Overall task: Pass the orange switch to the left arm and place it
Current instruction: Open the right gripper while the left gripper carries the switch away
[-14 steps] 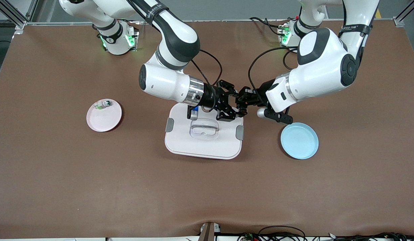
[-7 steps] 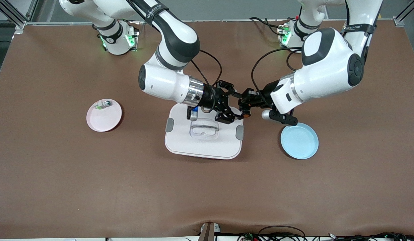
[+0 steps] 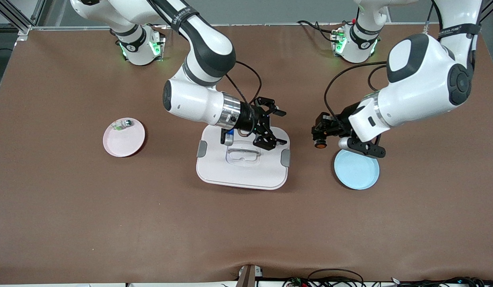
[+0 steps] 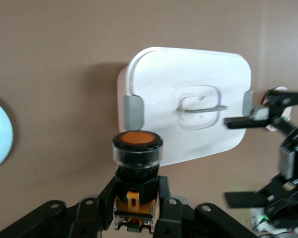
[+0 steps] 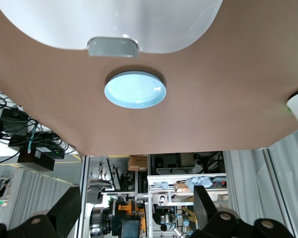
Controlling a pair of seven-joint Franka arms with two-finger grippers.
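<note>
Front view shows the wide brown-covered bench (image 3: 71,207) carrying everything; on it, between the two white robot arms with black joints, sits the large white rounded-rectangular box with grey side latches and a clear recessed lid handle (image 3: 246,171); toward the left arm's end lies the round pale-blue plate (image 3: 357,169), just beside the box, and toward the right arm's end, well apart from the box, lies the round pink plate (image 3: 123,139) with a small clear-and-silver part with green (image 3: 122,124) at its rim; the right pincer (image 3: 276,127) hangs over the box's edge farthest from the front camera with its fingers spread wide apart and nothing between them; the left pincer (image 3: 320,137) hangs over bare bench between the box and the blue plate, clamped on the tiny black cylindrical orange switch (image 3: 320,144), whose round orange face shows plainly in the left wrist view (image 4: 137,139) above the black fingers (image 4: 164,210) gripping its body; judging from this, the hand-over between the arms looks complete and the step in hand is the carry to the blue plate; the next move seems to call for the left arm to bring the switch over that plate, staying away from the box, then lower and part its fingers only once the switch is low over the plate, since so small and round a part could roll off if dropped from height; the right arm appears to have no more to do than stay out of the way.
</note>
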